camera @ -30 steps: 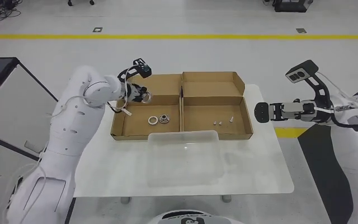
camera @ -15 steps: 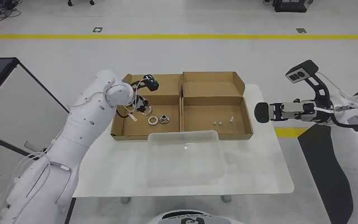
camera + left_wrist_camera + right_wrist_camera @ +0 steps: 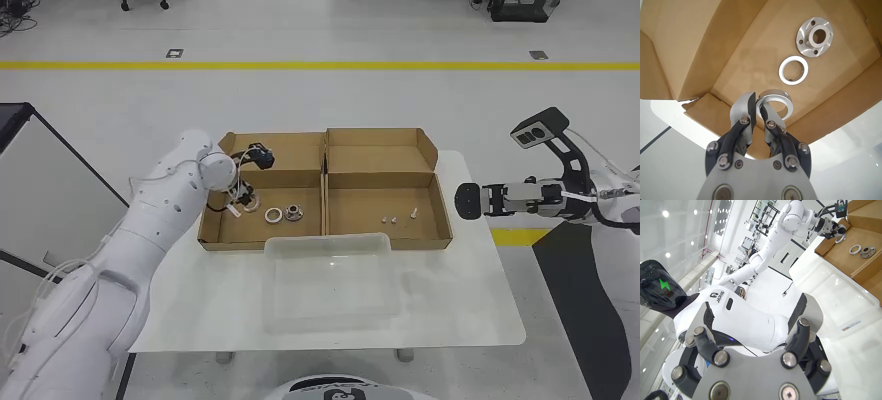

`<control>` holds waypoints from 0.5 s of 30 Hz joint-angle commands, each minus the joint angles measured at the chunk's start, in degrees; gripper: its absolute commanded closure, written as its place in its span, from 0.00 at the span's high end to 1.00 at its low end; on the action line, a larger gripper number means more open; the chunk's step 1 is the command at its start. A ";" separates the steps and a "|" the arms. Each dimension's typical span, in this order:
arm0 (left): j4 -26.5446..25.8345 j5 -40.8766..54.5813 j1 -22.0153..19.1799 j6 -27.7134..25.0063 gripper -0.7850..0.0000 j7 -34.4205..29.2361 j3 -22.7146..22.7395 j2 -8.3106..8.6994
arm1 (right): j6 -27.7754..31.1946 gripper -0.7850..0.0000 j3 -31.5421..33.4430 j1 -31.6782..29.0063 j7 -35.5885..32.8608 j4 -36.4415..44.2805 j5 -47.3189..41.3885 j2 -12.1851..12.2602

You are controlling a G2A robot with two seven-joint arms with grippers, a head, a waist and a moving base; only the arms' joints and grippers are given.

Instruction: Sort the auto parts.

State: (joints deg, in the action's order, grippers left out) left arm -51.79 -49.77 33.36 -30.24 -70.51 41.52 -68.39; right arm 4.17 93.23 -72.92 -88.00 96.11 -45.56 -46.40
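Observation:
My left gripper [image 3: 758, 107] is shut on the rim of a silver collar ring [image 3: 774, 102], one finger inside the ring and one outside, low over the floor of the left compartment of the cardboard box [image 3: 270, 142]. On that floor lie a second silver ring [image 3: 793, 70] and a flanged metal hub [image 3: 814, 38], seen from above as the ring [image 3: 272, 213] and hub [image 3: 293, 211], just right of the left gripper [image 3: 243, 205]. Three small bolts [image 3: 400, 214] lie in the right front compartment. My right gripper [image 3: 755, 313] is open, holding nothing, beyond the table's right edge [image 3: 462, 200].
A clear plastic bin [image 3: 327, 282] sits on the white table [image 3: 480, 300] in front of the box. The box's right rear compartment [image 3: 378, 160] holds nothing visible. Cardboard walls [image 3: 696, 62] rise close around the left gripper.
The left arm has carried the collar ring from above the box's rear left wall down into the left compartment, beside the other ring. The right arm has not moved.

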 commanded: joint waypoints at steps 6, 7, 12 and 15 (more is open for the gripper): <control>6.09 -1.20 -1.64 0.80 0.00 1.50 -2.37 -1.50 | 0.00 1.00 0.00 0.00 0.00 0.00 0.00 0.00; 6.90 -1.15 -1.82 0.82 0.00 1.74 -2.57 -1.69 | 0.00 1.00 0.00 0.00 0.00 0.00 0.00 0.00; 10.39 -0.62 -2.52 0.64 0.00 2.73 -3.41 -2.58 | 0.00 1.00 0.00 0.00 0.00 0.00 0.00 0.00; 12.20 -0.88 -2.95 0.50 0.00 3.26 -3.96 -3.06 | 0.00 1.00 0.00 0.00 0.00 0.00 0.00 0.00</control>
State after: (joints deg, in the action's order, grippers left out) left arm -40.22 -50.57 30.55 -29.66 -67.49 37.73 -71.29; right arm 4.17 93.23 -72.92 -88.00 96.11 -45.56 -46.40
